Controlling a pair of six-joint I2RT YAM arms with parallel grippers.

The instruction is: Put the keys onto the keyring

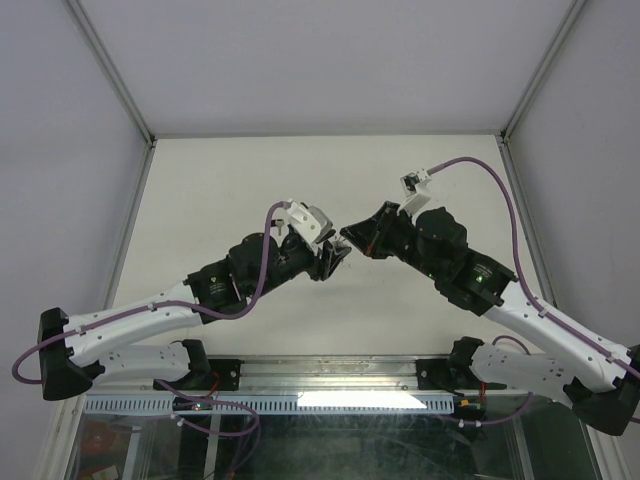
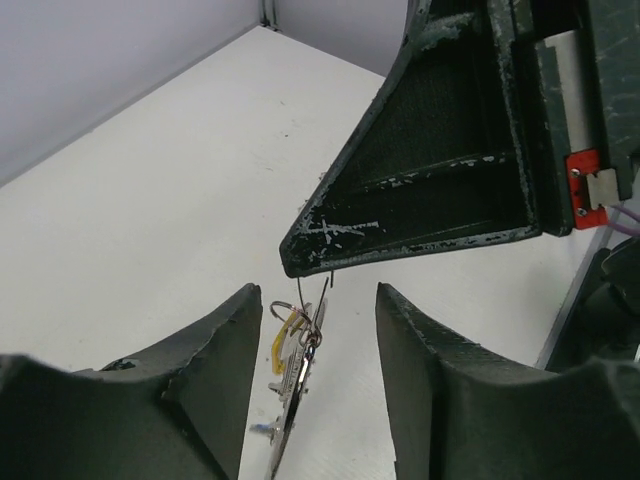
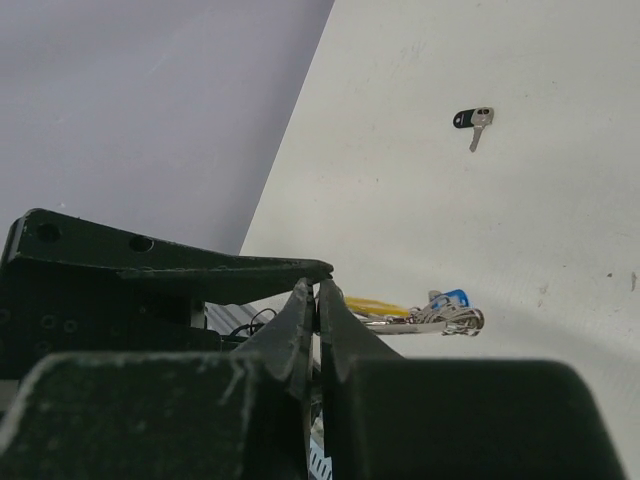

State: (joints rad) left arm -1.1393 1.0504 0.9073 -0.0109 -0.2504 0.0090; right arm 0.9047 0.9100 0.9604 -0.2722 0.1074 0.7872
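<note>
**Keys held aloft:** The right tool (image 3: 317, 300), its dark, scuffed plastic fingers pressed tight together, pinches the thin silver wire ring (image 2: 300, 295) so that the bunch hangs beneath it. Flat silver keys (image 2: 293, 395) dangle from the wire. A yellow-tagged key (image 2: 283, 340) and a blue-headed key (image 3: 452, 297) sit among them, though it cannot be told whether those two are threaded on the ring. The left tool (image 2: 318, 310) stands about half open and holds nothing. Its wedge-shaped, rough-faced fingers (image 2: 200, 380) flank the bunch without touching it. A black-headed key (image 3: 473, 120) lies flat on the counter (image 2: 150, 220), well apart from the bunch. The counter is matte off-white with faint specks, enclosed by pale grey walls (image 3: 150, 100) and slim aluminium corner posts (image 1: 110, 70).
</note>
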